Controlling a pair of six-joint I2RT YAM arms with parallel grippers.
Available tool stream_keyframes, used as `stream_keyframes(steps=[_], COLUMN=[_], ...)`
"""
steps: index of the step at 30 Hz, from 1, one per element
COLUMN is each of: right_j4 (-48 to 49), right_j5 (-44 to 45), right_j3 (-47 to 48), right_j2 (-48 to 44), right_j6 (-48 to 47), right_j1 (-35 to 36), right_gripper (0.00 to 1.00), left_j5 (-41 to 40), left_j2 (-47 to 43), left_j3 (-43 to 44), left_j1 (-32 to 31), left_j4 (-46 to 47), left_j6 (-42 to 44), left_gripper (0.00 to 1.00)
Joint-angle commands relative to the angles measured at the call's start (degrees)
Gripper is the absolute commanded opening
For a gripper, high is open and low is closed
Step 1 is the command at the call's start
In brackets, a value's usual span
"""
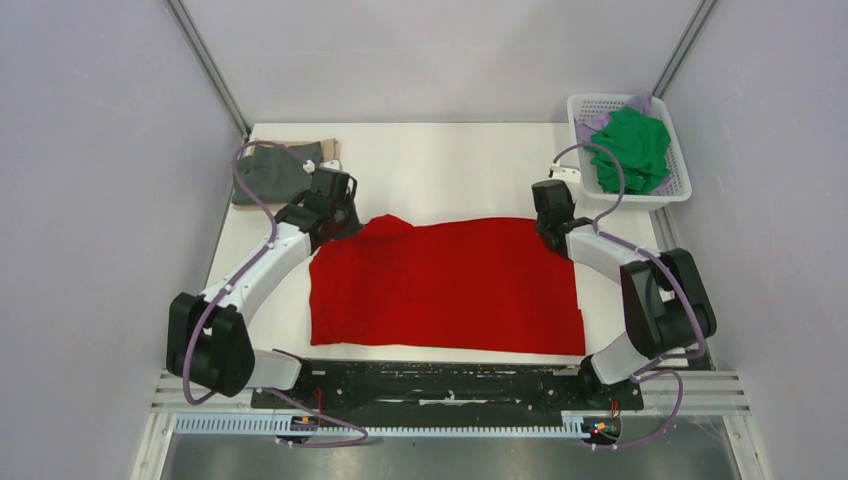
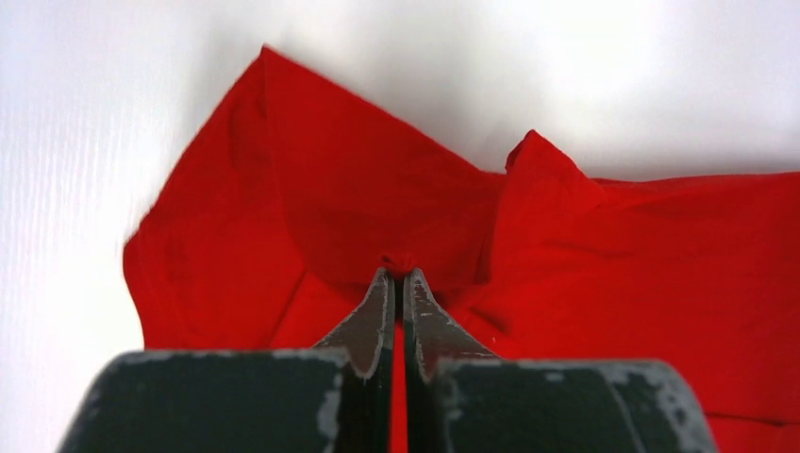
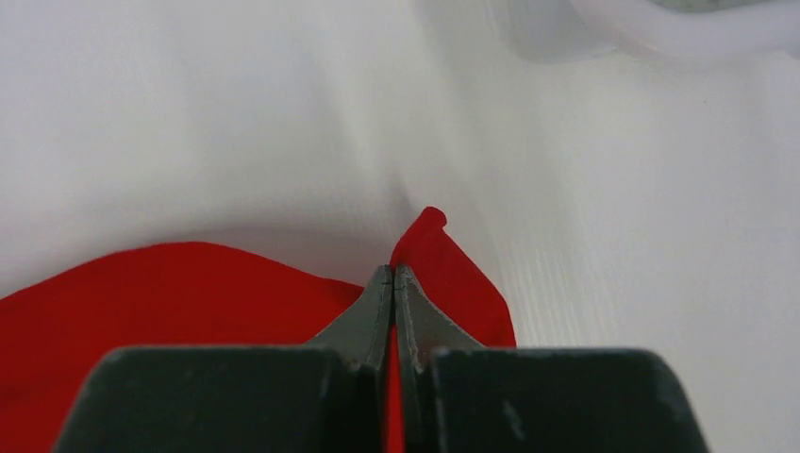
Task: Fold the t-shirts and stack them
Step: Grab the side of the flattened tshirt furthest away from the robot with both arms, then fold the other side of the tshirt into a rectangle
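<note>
A bright red t-shirt (image 1: 445, 285) lies spread on the white table (image 1: 440, 170) between the two arms. My left gripper (image 1: 341, 232) is shut on the shirt's far left part; in the left wrist view (image 2: 397, 276) a pinch of red cloth (image 2: 283, 208) sits between the jaws. My right gripper (image 1: 553, 240) is shut on the shirt's far right corner, with red cloth (image 3: 443, 260) between the jaws (image 3: 393, 271). A folded dark grey shirt (image 1: 268, 172) lies on a tan shirt (image 1: 330, 149) at the far left. A green shirt (image 1: 632, 148) and a lilac shirt (image 1: 594, 124) sit in the basket.
A white lattice basket (image 1: 680, 185) stands at the far right corner of the table. Grey walls close in on both sides and at the back. The black arm rail (image 1: 440, 385) runs along the near edge.
</note>
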Motion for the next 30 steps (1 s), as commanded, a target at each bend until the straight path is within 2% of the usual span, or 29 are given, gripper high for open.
stream_keyframes(steps=[1,8,13,21,30], right_j4=[1.6,-1.6,-2.0,-1.0,-1.9], right_j5=[2.9,5.5,6.4,5.9,5.0], right_j3=[-4.4,-8.4,-13.2,-19.9,-25.1], right_j2=[-7.4,-15.9,-22.1,-30.3,-35.1], right_j6=[-2.4,-1.8,-1.6,-1.6,-0.4], right_j1=[2.6,6.8,7.3,8.0,9.2], right_gripper=[0.00,0.00,0.00,0.00,0.00], left_j5=[-1.8,-4.6,-2.2,0.0,0.6], left_j2=[-6.6,-16.9,-23.2,-30.0,-35.7], left_j3=[-5.0,-11.1,-15.5,-20.0,-22.8], left_j1=[-0.6,-1.0,-1.2,-1.7,-2.1], left_j4=[1.2,-3.0,-4.1,-8.0,-13.6], left_j6=[-5.6,-9.1,-11.3,-14.5,-17.1], left_gripper=[0.02,0.02,0.02,0.02,0.02])
